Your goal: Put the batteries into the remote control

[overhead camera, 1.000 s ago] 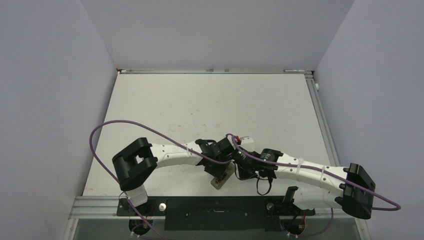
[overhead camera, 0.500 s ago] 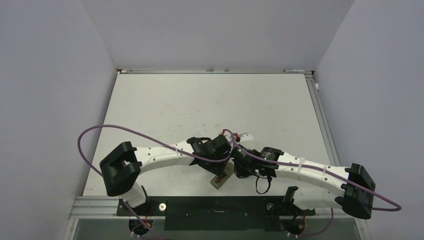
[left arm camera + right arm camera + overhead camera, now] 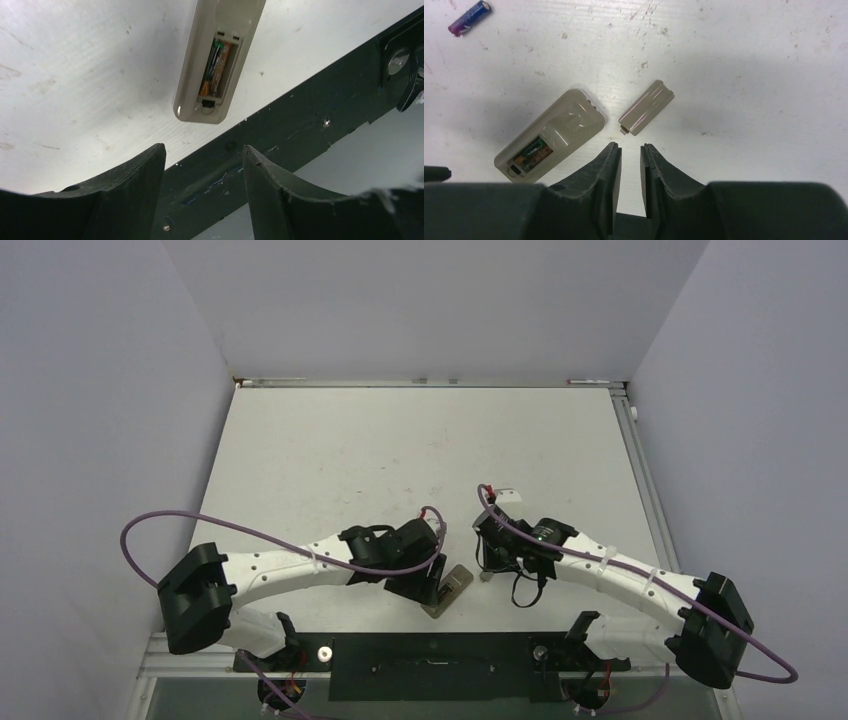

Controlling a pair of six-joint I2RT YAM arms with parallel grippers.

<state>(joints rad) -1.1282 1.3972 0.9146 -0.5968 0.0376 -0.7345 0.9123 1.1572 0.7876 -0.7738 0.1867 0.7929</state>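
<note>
The remote control (image 3: 551, 134) lies back up on the white table, its battery recess uncovered. A brownish-gold battery (image 3: 530, 154) sits in the recess, and it also shows in the left wrist view (image 3: 216, 68) inside the remote control (image 3: 220, 30). A purple-blue battery (image 3: 469, 17) lies loose on the table, apart from the remote. My left gripper (image 3: 204, 150) is open and empty, just short of the remote's end. My right gripper (image 3: 630, 147) hovers with its jaws a narrow gap apart and nothing between them. In the top view the remote control (image 3: 455, 586) lies between left gripper (image 3: 428, 590) and right gripper (image 3: 487, 565).
The beige battery cover (image 3: 646, 107) lies loose next to the remote. A black rail (image 3: 300, 130) runs along the table's near edge just beyond the remote. Purple cables loop over both arms. Grey walls stand on three sides of the table.
The left gripper has risen, and the right one has moved toward the far side of the table. The left jaws have opened wider.
</note>
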